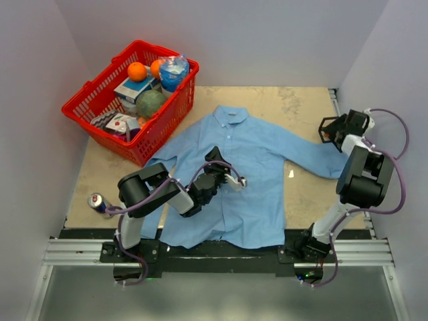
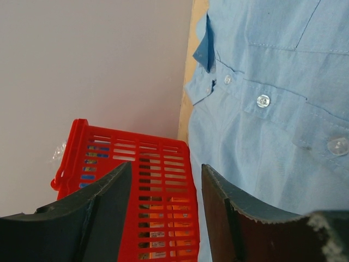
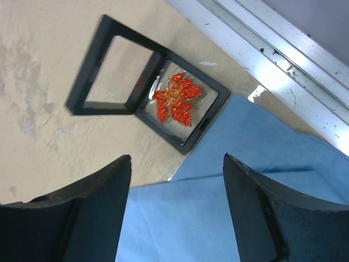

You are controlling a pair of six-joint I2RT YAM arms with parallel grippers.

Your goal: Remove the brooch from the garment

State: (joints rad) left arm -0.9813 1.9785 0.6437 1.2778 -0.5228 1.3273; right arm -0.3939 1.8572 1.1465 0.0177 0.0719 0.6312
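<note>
The brooch point(image 3: 175, 99), a red-orange flower shape, lies in the base of an open black display case point(image 3: 192, 141) on the tan table, off the garment. The garment point(image 1: 261, 180), a light blue button-up shirt, is spread flat mid-table. My right gripper point(image 3: 177, 164) hangs open and empty above the sleeve cuff point(image 3: 218, 218), just short of the case; in the top view it point(image 1: 334, 132) is at the far right. My left gripper point(image 1: 231, 175) hovers open over the shirt's chest, nothing between its fingers point(image 2: 166, 174). The button placket point(image 2: 263, 101) lies to its right.
A red basket point(image 1: 87, 93) with oranges, cartons and a bottle stands at the back left. A drink can point(image 1: 99, 202) lies near the left arm's base. A small pale scrap point(image 1: 291, 174) sits beside the shirt's right side. A metal rail point(image 3: 283, 60) borders the table by the case.
</note>
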